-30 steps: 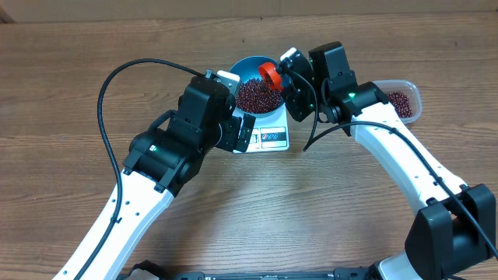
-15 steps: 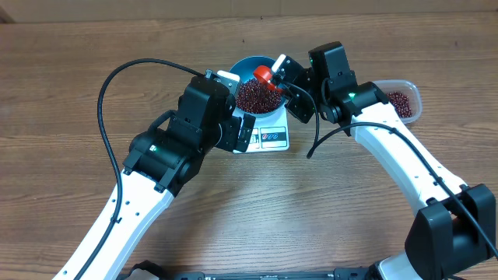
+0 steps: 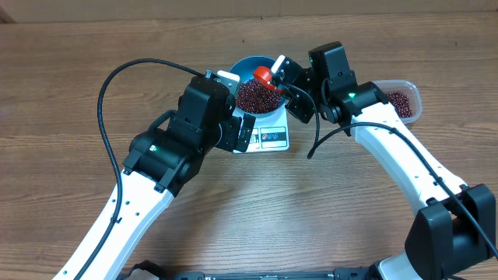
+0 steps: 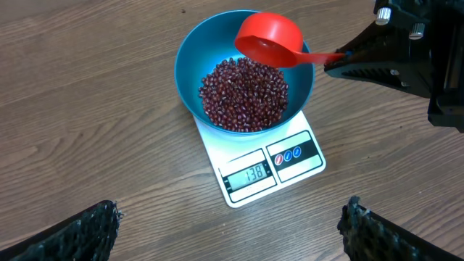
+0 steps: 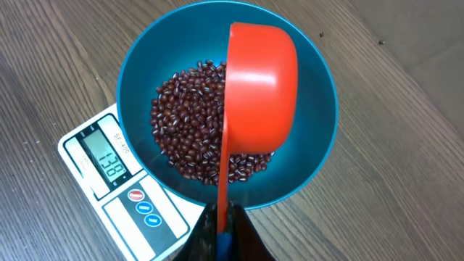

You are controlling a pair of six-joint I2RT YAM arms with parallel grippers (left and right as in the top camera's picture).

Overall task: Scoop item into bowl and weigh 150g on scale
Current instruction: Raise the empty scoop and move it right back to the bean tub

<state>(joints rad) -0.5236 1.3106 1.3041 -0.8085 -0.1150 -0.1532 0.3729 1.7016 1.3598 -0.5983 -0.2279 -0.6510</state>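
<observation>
Since a second ago the right gripper (image 5: 221, 230) has rolled its wrist, so the red scoop (image 5: 261, 94) now hangs tipped over the blue bowl (image 4: 190, 58), back side up in the right wrist view. In the last half second nothing shifts. Its jaws are clamped together on the scoop's handle. Red-brown beans (image 4: 245, 94) lie heaped inside the bowl, which sits on the white scale (image 4: 290, 156); the display reads 138. The left gripper (image 4: 230, 210) hovers near the scale, fingers spread wide, empty. More beans lie in the clear tub (image 3: 401, 101) at the right.
</observation>
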